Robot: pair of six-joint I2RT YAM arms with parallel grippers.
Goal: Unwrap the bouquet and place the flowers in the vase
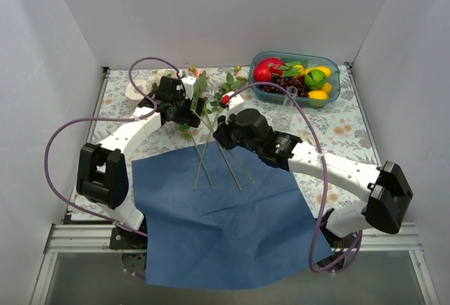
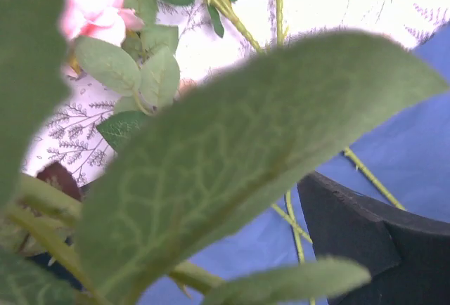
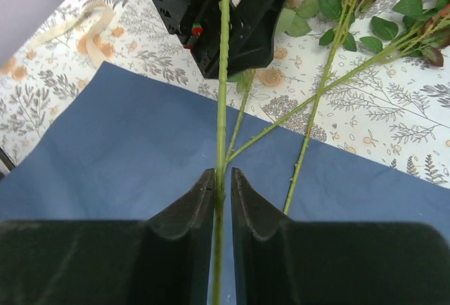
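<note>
My left jaws stand released, wide among the flowers (image 2: 95, 6). My right jaws flank one stem (image 3: 222, 108) above the blue paper (image 3: 126, 143); whether clenched, I cannot tell.

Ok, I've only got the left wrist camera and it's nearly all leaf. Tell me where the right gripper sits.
Observer: The right gripper has one green stem between its jaws, which stand barely parted. I can't tell if they pinch it.
Operator: Now give me the left gripper.
Observer: The left gripper is open, with its fingers on either side of what looks like that same stem, further along it.
Operator: And locate the vase.
Observer: The vase stands upright beside the teal fruit tray, with no stem in it.
</note>
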